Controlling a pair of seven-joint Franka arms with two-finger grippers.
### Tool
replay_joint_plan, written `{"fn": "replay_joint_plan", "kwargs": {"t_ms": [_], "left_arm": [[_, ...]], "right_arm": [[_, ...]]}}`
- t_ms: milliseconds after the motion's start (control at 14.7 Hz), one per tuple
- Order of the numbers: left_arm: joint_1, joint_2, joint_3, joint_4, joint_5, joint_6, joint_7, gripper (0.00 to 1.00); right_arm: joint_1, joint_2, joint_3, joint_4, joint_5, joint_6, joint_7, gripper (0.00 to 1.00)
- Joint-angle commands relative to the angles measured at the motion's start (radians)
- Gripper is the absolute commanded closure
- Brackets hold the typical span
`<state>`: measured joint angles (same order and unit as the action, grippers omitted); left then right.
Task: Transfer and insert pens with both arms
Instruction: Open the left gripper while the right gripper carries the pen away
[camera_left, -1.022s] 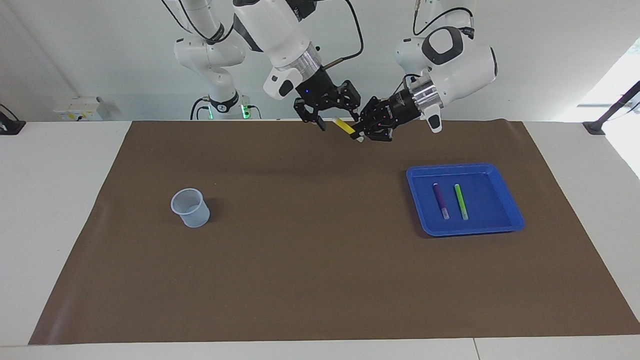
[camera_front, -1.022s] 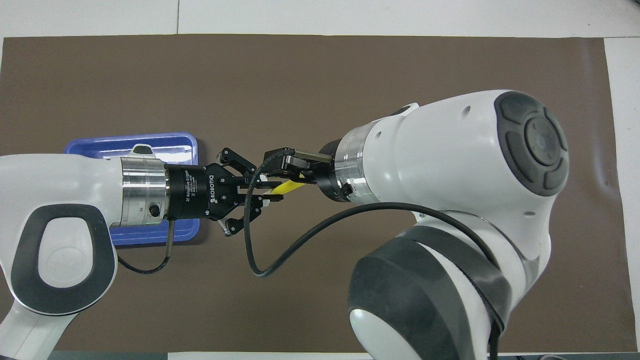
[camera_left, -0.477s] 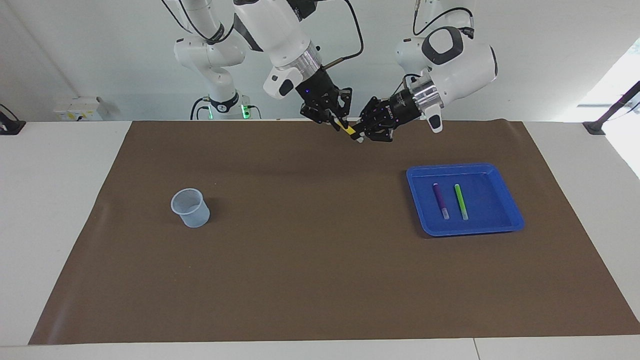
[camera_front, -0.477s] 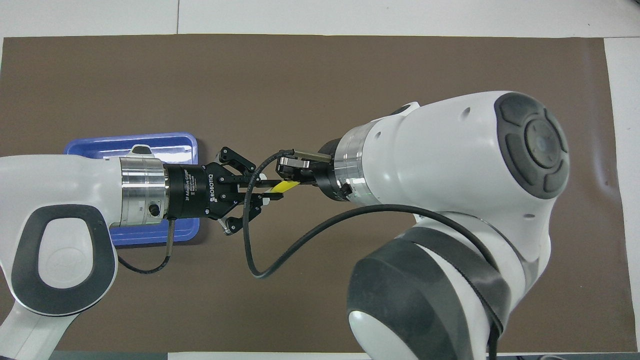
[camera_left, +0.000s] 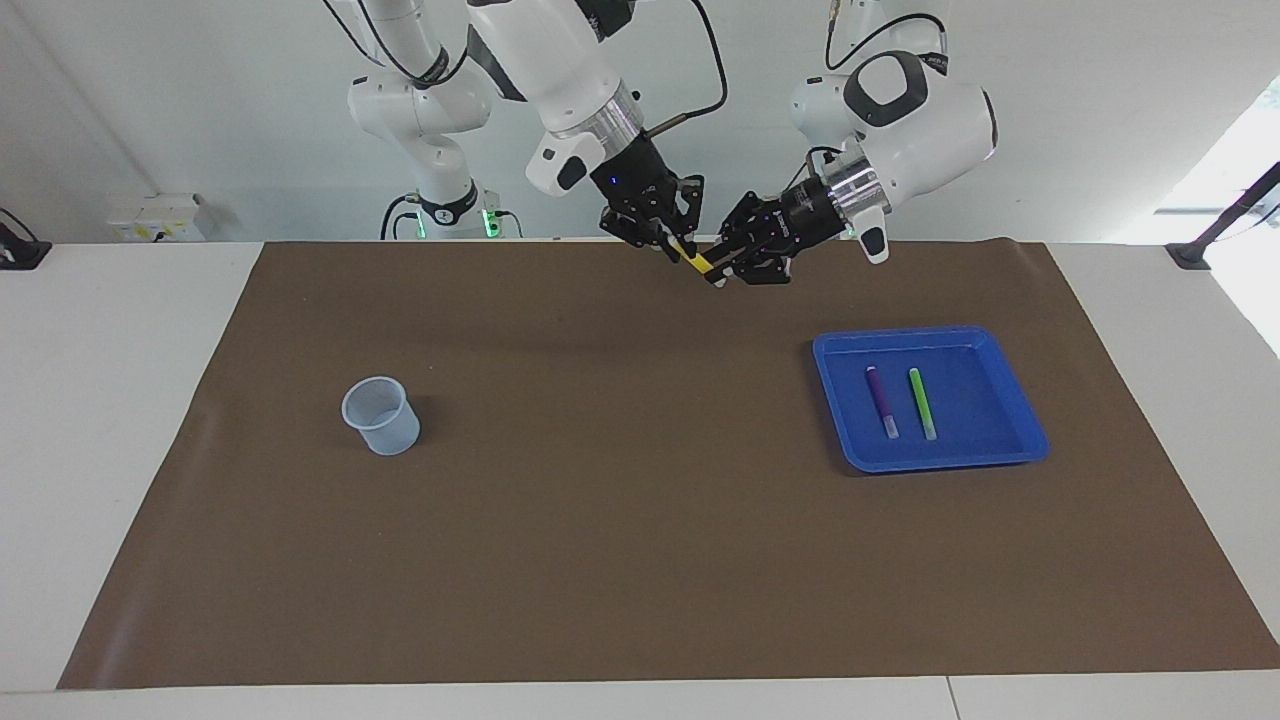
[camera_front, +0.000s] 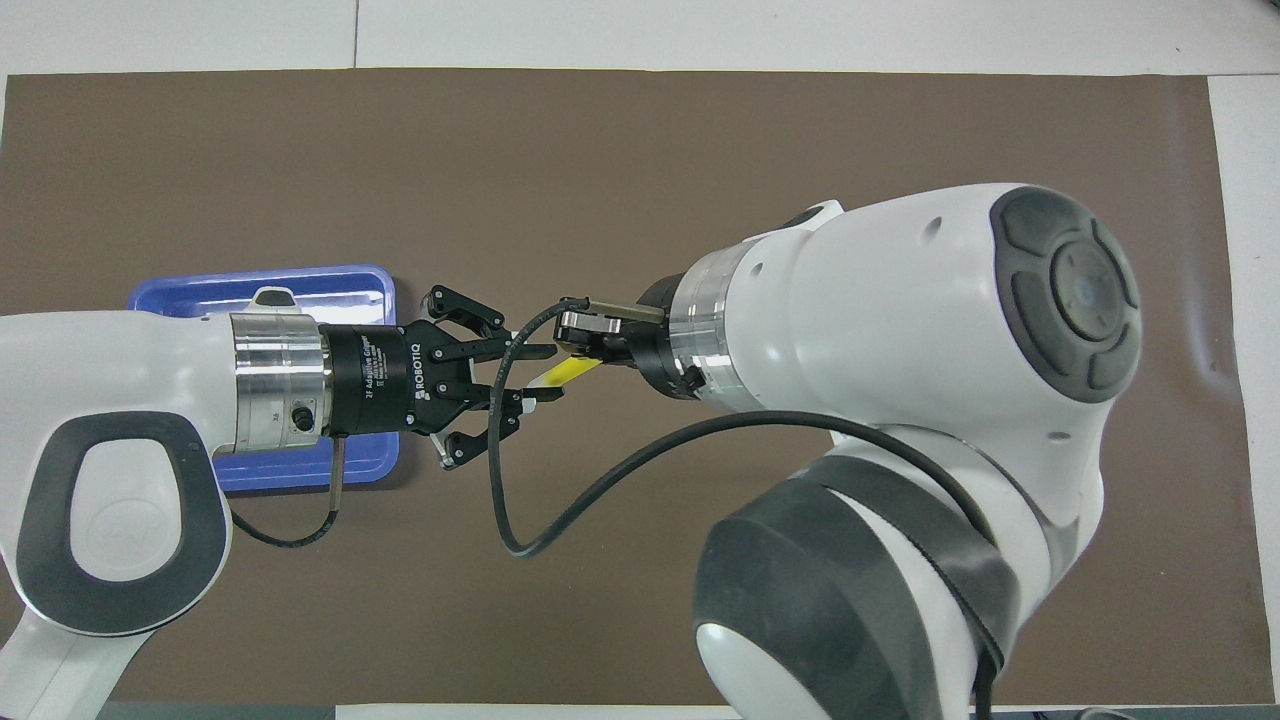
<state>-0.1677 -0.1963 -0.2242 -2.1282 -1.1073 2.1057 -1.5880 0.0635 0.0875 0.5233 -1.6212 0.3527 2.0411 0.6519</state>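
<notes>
Right gripper (camera_left: 672, 247), at upper centre of the facing frame, is pinched on the upper end of the yellow pen (camera_left: 699, 262), which hangs tilted in mid-air above the brown mat (camera_left: 600, 520). Left gripper (camera_left: 724, 272) sits just beside it at the pen's lower, whitish end; its fingers appear parted around that end in the overhead frame, though contact with the cap cannot be confirmed. Judgement: a mid-air handover, with the receiving arm holding the pen and the giving arm letting go. The pen is held slantwise between both grippers so each takes a separate end.

Purple pen (camera_left: 881, 401) and green pen (camera_left: 921, 403) lie side by side, apart, in the blue tray (camera_left: 1015, 395) at centre right of the facing frame, awaiting their turn. A translucent cup (camera_left: 381, 415) stands upright at centre left, well apart from the tray, within the right arm's reach; it is the probable insertion target. No pen is visible in it.
</notes>
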Motion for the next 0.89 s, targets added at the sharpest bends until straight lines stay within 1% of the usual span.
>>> {"fn": "replay_joint_plan", "kwargs": {"t_ms": [0, 136, 341, 409, 545, 681, 817], "left_arm": [[-0.004, -0.04, 0.009, -0.033, -0.011, 0.02, -0.015, 0.0], [0.008, -0.04, 0.013, -0.033, -0.008, 0.014, -0.021, 0.0], [0.051, -0.038, 0.014, -0.035, 0.021, 0.004, -0.021, 0.0], [0.066, -0.037, 0.014, -0.029, 0.083, -0.018, -0.02, 0.0], [0.094, -0.032, 0.014, -0.015, 0.228, -0.097, -0.017, 0.0], [0.118, -0.029, 0.014, -0.012, 0.343, -0.119, -0.017, 0.0], [0.146, -0.025, 0.014, 0.002, 0.487, -0.127, -0.009, 0.0]], "right_arm": [[-0.008, 0.001, -0.002, 0.001, -0.038, -0.004, -0.021, 1.0], [-0.011, 0.001, -0.026, -0.005, -0.061, -0.009, -0.021, 1.0], [-0.01, -0.011, -0.098, -0.031, -0.138, -0.036, -0.067, 1.0], [-0.01, -0.021, -0.133, -0.049, -0.171, -0.06, -0.084, 1.0], [-0.01, -0.049, -0.202, -0.106, -0.231, -0.07, -0.135, 1.0], [-0.01, -0.072, -0.274, -0.153, -0.273, -0.07, -0.242, 1.0], [-0.01, -0.089, -0.351, -0.198, -0.288, -0.067, -0.37, 1.0]]}}
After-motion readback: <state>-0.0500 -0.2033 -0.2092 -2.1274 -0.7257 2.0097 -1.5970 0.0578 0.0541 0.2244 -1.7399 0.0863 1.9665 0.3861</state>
